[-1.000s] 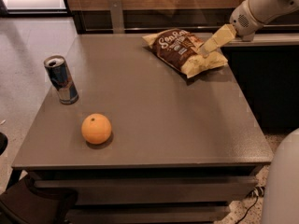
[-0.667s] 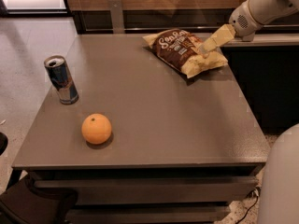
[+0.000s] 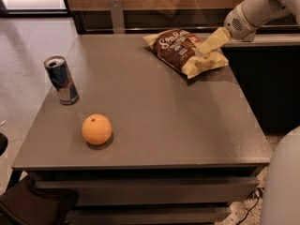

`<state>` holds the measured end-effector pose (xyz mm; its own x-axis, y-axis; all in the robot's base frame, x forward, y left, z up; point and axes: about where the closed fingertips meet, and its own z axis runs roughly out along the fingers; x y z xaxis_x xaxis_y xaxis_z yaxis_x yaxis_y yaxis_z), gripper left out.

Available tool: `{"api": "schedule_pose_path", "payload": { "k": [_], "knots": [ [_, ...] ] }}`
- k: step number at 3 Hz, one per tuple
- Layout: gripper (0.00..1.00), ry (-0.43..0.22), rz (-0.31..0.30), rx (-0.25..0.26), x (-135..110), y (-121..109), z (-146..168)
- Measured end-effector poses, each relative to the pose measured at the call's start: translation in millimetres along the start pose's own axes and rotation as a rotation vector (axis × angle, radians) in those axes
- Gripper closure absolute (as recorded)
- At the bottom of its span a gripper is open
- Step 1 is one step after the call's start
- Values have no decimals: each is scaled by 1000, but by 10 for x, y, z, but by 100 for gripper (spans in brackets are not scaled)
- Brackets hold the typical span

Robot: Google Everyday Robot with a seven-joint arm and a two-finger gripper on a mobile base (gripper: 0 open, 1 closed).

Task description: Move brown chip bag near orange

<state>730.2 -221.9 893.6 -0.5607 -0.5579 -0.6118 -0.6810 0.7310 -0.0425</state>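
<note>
camera view: grasping step, hand (image 3: 206, 48) on brown chip bag (image 3: 174, 49) upper right, grip state i cannot tell; next, carry toward orange (image 3: 97, 129) lower left.

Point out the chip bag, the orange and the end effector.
brown chip bag (image 3: 176, 48), camera view, dark brown centre.
orange (image 3: 97, 129), camera view, middle of the fruit.
end effector (image 3: 203, 49), camera view, its tip, at the bag's right end.

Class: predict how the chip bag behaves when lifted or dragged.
Probably light and floppy: the chip bag looks crinkled, so it may sag from the hand at its right end. Lying flat on the table, it should slide rather than roll.
</note>
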Motion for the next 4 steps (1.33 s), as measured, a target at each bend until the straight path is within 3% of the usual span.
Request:
{"api": "schedule_pose_path", "payload": {
  "k": [2,3,4],
  "knots": [
    [0,76,-71,-35,-76,622,536],
    [0,105,-82,-52,-156,723,829],
    [19,106,-82,-56,-143,734,843]
  ]
}}
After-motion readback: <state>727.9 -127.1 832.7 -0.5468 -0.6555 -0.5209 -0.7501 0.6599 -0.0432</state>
